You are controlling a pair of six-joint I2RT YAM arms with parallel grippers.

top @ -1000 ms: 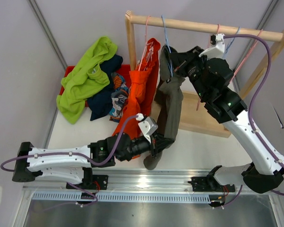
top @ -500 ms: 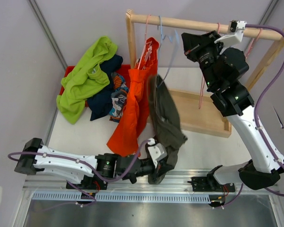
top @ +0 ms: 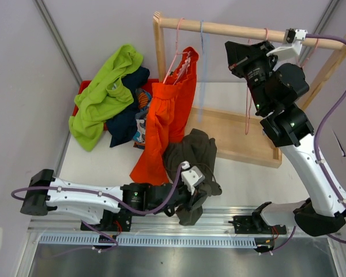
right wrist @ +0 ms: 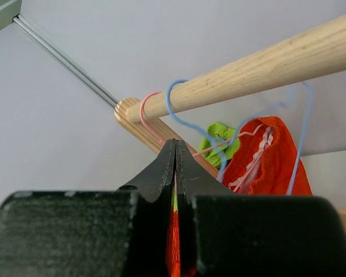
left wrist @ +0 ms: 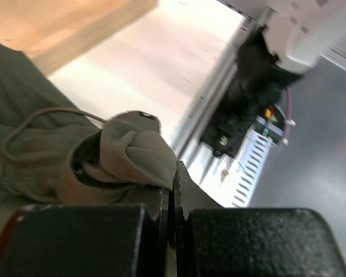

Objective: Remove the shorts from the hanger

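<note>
The grey shorts (top: 193, 153) lie crumpled on the table in front of the rack, off any hanger. My left gripper (top: 195, 199) is shut on their near edge, and the fabric bunches at its tips in the left wrist view (left wrist: 127, 150). The orange shorts (top: 170, 115) hang from a pink hanger (right wrist: 147, 115) on the wooden rail (top: 230, 29). The blue hanger (top: 200, 75) beside them hangs bare. My right gripper (top: 230, 55) is shut and empty, high up just right of the blue hanger (right wrist: 236, 124).
The lime green (top: 104, 92), navy (top: 124, 124) and printed (top: 144, 124) shorts lie heaped on a red tray (top: 83, 86) at the left. The rack's wooden base (top: 242, 138) lies behind the grey shorts. More pink hangers (top: 248, 109) hang at the rail's right.
The grey shorts slid off the blue hanger and dropped onto the table as my left gripper pulled them toward the near edge. My right gripper rose from the hanger to the rail.
</note>
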